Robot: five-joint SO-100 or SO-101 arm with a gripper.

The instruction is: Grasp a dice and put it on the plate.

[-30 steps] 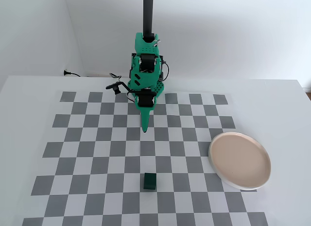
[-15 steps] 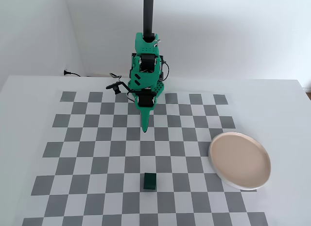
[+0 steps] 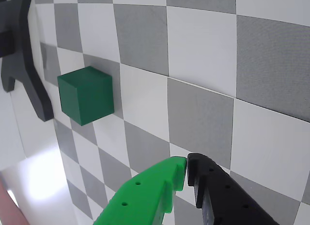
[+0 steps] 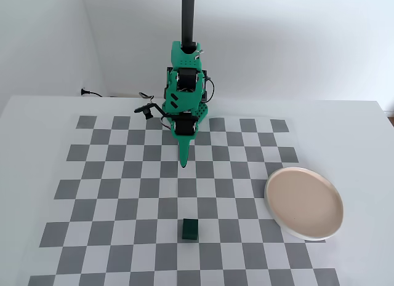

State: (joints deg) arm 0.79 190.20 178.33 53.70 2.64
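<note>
Pressed together, my fingertips hold nothing. Going left to right in the fixed view, the dice sits well ahead of me on the checkered mat, the plate further right. Descending with jaws closed would only meet the mat.

Dice looks like smooth matt plastic, gripper is matt plastic too, plate has a soft satin finish.
</note>
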